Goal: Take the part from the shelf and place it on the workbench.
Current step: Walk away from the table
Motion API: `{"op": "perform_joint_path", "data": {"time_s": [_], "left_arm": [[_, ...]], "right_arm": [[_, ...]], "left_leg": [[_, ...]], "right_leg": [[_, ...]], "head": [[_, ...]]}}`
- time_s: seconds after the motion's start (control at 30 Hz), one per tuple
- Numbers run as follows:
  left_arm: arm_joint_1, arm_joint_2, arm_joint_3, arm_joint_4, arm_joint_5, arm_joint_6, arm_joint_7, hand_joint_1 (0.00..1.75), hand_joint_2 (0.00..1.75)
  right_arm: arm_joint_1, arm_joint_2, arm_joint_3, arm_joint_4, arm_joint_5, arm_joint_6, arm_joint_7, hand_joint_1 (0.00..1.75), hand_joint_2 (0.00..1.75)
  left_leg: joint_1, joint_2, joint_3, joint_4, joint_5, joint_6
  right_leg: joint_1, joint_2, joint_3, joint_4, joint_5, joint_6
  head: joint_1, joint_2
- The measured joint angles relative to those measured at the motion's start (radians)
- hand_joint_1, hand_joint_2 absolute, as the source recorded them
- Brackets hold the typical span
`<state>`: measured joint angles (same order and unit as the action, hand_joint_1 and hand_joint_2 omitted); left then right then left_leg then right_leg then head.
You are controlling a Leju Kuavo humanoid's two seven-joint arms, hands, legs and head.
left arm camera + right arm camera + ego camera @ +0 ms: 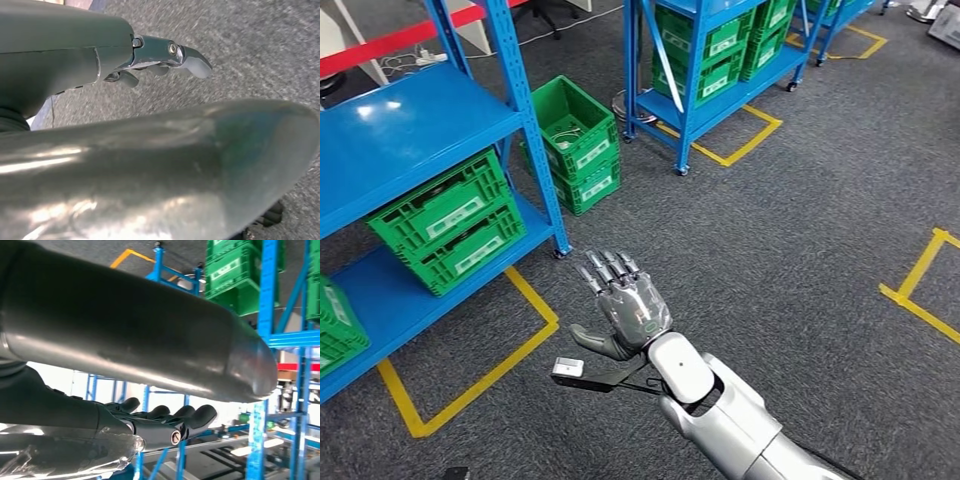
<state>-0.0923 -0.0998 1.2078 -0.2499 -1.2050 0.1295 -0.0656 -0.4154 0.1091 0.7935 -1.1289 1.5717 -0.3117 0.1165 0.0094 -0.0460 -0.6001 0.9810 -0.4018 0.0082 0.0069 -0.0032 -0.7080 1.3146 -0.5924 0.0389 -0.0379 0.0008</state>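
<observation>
Shelf (418, 120), green crates (448, 220), open right hand (626, 305)

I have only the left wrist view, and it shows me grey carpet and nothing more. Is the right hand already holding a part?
Observer: No. In the head view the right hand is held out over the grey carpet, fingers apart, with nothing in it.
Operator: Where is the shelf from that hand?
Observer: The blue metal shelf stands ahead and to its left, with stacked green plastic crates on its bottom level.
Operator: Are there other crates?
Observer: Yes, a second stack of green crates sits just right of that shelf's upright.
</observation>
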Motion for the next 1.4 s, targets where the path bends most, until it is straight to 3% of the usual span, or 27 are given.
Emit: {"op": "perform_joint_path", "data": {"time_s": [0.03, 0.07, 0.13, 0.2, 0.27, 0.33, 0.4, 0.47, 0.5, 0.53, 0.57, 0.63, 0.7, 0.77, 0.8, 0.87, 0.93, 1.0, 1.03, 1.07, 1.13, 1.17, 1.2, 1.27, 1.33, 1.4], "left_arm": [[0.001, -0.001, 0.0, 0.0, 0.0, 0.0, 0.0, 0.0, 0.0], [0.001, -0.002, 0.0, 0.0, 0.0, -0.001, 0.0, 0.0, 0.0], [0.0, -0.003, 0.0, 0.0, 0.0, -0.001, -0.002, 0.0, 0.0], [-0.001, -0.003, 0.0, 0.0, 0.0, -0.001, -0.003, 0.0, 0.0], [0.004, -0.002, 0.0, 0.0, 0.0, -0.001, -0.004, 0.0, 0.0], [0.007, -0.002, 0.0, 0.001, 0.0, 0.0, -0.004, 0.0, 0.0], [0.003, -0.004, 0.0, 0.001, -0.001, 0.0, -0.004, 0.0, 0.0], [0.0, -0.006, 0.0, 0.002, -0.002, 0.001, -0.004, 0.0, 0.0], [0.001, -0.006, 0.0, 0.002, -0.003, 0.002, -0.004, 0.0, 0.0], [0.003, -0.006, 0.0, 0.002, -0.003, 0.003, -0.004, 0.0, 0.0], [0.004, -0.005, 0.001, 0.002, -0.004, 0.004, -0.004, 0.0, 0.0], [0.002, -0.005, 0.001, 0.002, -0.006, 0.006, -0.003, 0.0, 0.0], [-0.002, -0.006, 0.001, 0.002, -0.005, 0.009, -0.001, 0.0, 0.0], [-0.001, -0.008, 0.003, 0.002, -0.002, 0.011, 0.001, 0.0, 0.0], [0.001, -0.009, 0.004, 0.002, 0.0, 0.013, 0.002, 0.0, 0.0], [0.003, -0.011, 0.008, 0.002, 0.001, 0.015, 0.005, 0.0, 0.0], [0.001, -0.012, 0.009, 0.002, 0.001, 0.017, 0.006, 0.0, 0.0], [0.0, -0.013, 0.011, 0.002, 0.002, 0.02, 0.007, 0.0, 0.0], [0.001, -0.014, 0.013, 0.002, 0.004, 0.022, 0.008, 0.0, 0.0], [0.002, -0.016, 0.014, 0.002, 0.005, 0.025, 0.008, 0.0, 0.0], [0.004, -0.018, 0.017, 0.002, 0.008, 0.031, 0.01, 0.0, 0.0], [0.004, -0.019, 0.018, 0.002, 0.009, 0.033, 0.01, 0.0, 0.0], [0.005, -0.019, 0.019, 0.002, 0.009, 0.035, 0.01, 0.0, 0.0], [0.009, -0.019, 0.025, 0.002, 0.009, 0.037, 0.011, 0.0, 0.0], [0.014, -0.019, 0.031, 0.002, 0.01, 0.039, 0.011, 0.0, 0.0], [0.01, -0.022, 0.033, 0.002, 0.01, 0.042, 0.011, 0.0, 0.0]], "right_arm": [[0.0, -0.001, 0.001, 0.0, 0.0, -0.001, 0.001, 0.0, 0.0], [-0.001, -0.001, 0.003, 0.0, 0.0, -0.003, 0.002, 0.0, 0.0], [-0.003, -0.002, 0.006, 0.0, 0.0, -0.008, 0.002, 0.0, 0.0], [-0.003, -0.003, 0.009, 0.0, 0.0, -0.012, 0.004, 0.0, 0.0], [-0.004, -0.003, 0.013, -0.001, 0.0, -0.014, 0.005, 0.0, 0.0], [-0.005, -0.003, 0.017, -0.003, 0.0, -0.015, 0.007, 0.0, 0.0], [-0.006, -0.004, 0.019, -0.005, 0.0, -0.017, 0.01, 0.0, 0.0], [-0.004, -0.005, 0.02, -0.005, 0.0, -0.018, 0.014, 0.0, 0.0], [-0.002, -0.006, 0.022, -0.005, 0.0, -0.02, 0.015, 0.0, 0.0], [0.0, -0.006, 0.024, -0.005, 0.0, -0.022, 0.014, 0.0, 0.0], [0.002, -0.006, 0.025, -0.005, 0.0, -0.025, 0.01, 0.0, 0.0], [0.01, -0.006, 0.025, -0.006, 0.0, -0.033, -0.002, 0.0, 0.0], [0.029, -0.006, 0.019, -0.005, 0.0, -0.044, -0.017, 0.0, 0.0], [0.055, -0.005, 0.014, -0.001, 0.0, -0.058, -0.023, 0.0, 0.0], [0.067, -0.004, 0.013, 0.003, 0.0, -0.066, -0.023, 0.0, 0.0], [0.085, -0.004, 0.011, 0.012, 0.0, -0.083, -0.021, 0.0, 0.0], [0.104, -0.004, 0.002, 0.026, 0.0, -0.092, -0.019, 0.0, 0.0], [0.135, -0.004, -0.018, 0.049, 0.0, -0.096, -0.02, 0.0, 0.0], [0.153, -0.004, -0.031, 0.065, 0.0, -0.105, -0.02, 0.0, 0.0], [0.171, -0.004, -0.047, 0.084, 0.0, -0.119, -0.019, 0.0, 0.0], [0.198, -0.003, -0.081, 0.131, 0.0, -0.161, -0.01, 0.0, 0.0], [0.208, -0.003, -0.097, 0.152, 0.0, -0.18, -0.005, 0.0, 0.0], [0.216, -0.003, -0.109, 0.172, 0.0, -0.194, 0.0, 0.0, 0.0], [0.229, 0.0, -0.127, 0.204, 0.0, -0.204, 0.009, 0.0, 0.0], [0.234, 0.005, -0.137, 0.229, 0.0, -0.205, 0.042, 0.0, 0.0], [0.237, 0.007, -0.142, 0.256, 0.0, -0.217, 0.091, 0.0, 0.0]], "left_leg": [[0.001, -0.016, 0.001, 0.0, 0.0, -0.001], [0.002, -0.032, 0.002, 0.001, 0.001, -0.002], [0.003, -0.061, 0.001, 0.003, 0.002, -0.009], [0.006, -0.084, -0.007, 0.003, 0.007, -0.022], [0.011, -0.102, -0.014, 0.0, 0.012, -0.037], [0.007, -0.065, -0.029, 0.025, -0.006, -0.046], [0.001, 0.003, -0.08, 0.129, -0.064, -0.052], [0.003, 0.03, -0.141, 0.258, -0.116, -0.057], [0.004, 0.034, -0.153, 0.286, -0.118, -0.058], [0.004, 0.037, -0.146, 0.276, -0.102, -0.059], [0.005, 0.044, -0.12, 0.229, -0.072, -0.06], [0.002, 0.089, -0.042, 0.09, -0.016, -0.057], [-0.001, 0.119, 0.0, 0.01, 0.0, -0.047], [-0.002, 0.099, 0.001, 0.003, -0.004, -0.034], [0.0, 0.087, 0.001, 0.002, -0.003, -0.029], [0.006, 0.063, 0.002, 0.0, 0.0, -0.017], [0.008, 0.038, 0.0, 0.0, 0.001, -0.009], [0.008, 0.008, -0.001, 0.0, 0.001, -0.007], [0.009, -0.008, -0.001, 0.0, 0.002, -0.007], [0.01, -0.025, -0.001, 0.001, 0.002, -0.008], [0.011, -0.057, -0.002, 0.003, 0.004, -0.015], [0.011, -0.07, -0.004, 0.004, 0.005, -0.021], [0.012, -0.08, -0.007, 0.004, 0.007, -0.027], [0.015, -0.096, -0.014, 0.002, 0.013, -0.041], [0.014, -0.066, -0.023, 0.014, 0.004, -0.051], [0.009, -0.001, -0.059, 0.094, -0.046, -0.056]], "right_leg": [[-0.001, 0.003, 0.01, -0.03, 0.028, -0.002], [-0.002, 0.013, 0.038, -0.095, 0.068, -0.004], [-0.01, 0.063, 0.104, -0.236, 0.127, -0.006], [-0.013, 0.094, 0.132, -0.29, 0.137, -0.01], [-0.011, 0.074, 0.134, -0.294, 0.14, -0.021], [-0.014, 0.049, 0.138, -0.301, 0.145, -0.035], [-0.013, 0.019, 0.139, -0.307, 0.147, -0.044], [-0.011, -0.012, 0.138, -0.307, 0.146, -0.048], [-0.01, -0.028, 0.138, -0.307, 0.145, -0.048], [-0.01, -0.042, 0.138, -0.307, 0.144, -0.048], [-0.01, -0.054, 0.14, -0.307, 0.143, -0.046], [-0.006, -0.078, 0.143, -0.304, 0.137, -0.039], [0.003, -0.099, 0.147, -0.3, 0.13, -0.029], [0.006, -0.123, 0.153, -0.302, 0.125, -0.02], [0.005, -0.12, 0.153, -0.299, 0.119, -0.014], [-0.001, -0.074, 0.13, -0.244, 0.082, -0.002], [-0.005, -0.018, 0.067, -0.113, 0.019, 0.004], [-0.006, -0.002, 0.014, -0.013, -0.008, 0.006], [-0.007, 0.0, 0.012, -0.017, 0.007, 0.005], [-0.008, 0.005, 0.029, -0.061, 0.039, 0.003], [-0.015, 0.041, 0.094, -0.204, 0.106, 0.002], [-0.017, 0.06, 0.121, -0.256, 0.123, 0.001], [-0.019, 0.073, 0.136, -0.284, 0.128, 0.0], [-0.015, 0.066, 0.139, -0.287, 0.129, -0.01], [-0.015, 0.047, 0.137, -0.289, 0.135, -0.024], [-0.016, 0.022, 0.137, -0.292, 0.138, -0.036]], "head": [[0.0, 0.0], [0.0, 0.0], [0.0, 0.0], [-0.001, 0.0], [-0.001, 0.0], [-0.007, 0.0], [-0.015, 0.0], [-0.017, 0.0], [-0.017, 0.0], [-0.017, 0.0], [-0.017, 0.0], [-0.019, 0.0], [-0.017, 0.0], [-0.013, 0.0], [-0.011, 0.0], [-0.006, 0.0], [0.0, 0.0], [0.002, 0.0], [0.002, 0.0], [0.002, 0.0], [0.002, 0.0], [0.002, 0.0], [0.002, 0.0], [0.001, 0.0], [-0.001, 0.0], [-0.007, 0.0]]}}
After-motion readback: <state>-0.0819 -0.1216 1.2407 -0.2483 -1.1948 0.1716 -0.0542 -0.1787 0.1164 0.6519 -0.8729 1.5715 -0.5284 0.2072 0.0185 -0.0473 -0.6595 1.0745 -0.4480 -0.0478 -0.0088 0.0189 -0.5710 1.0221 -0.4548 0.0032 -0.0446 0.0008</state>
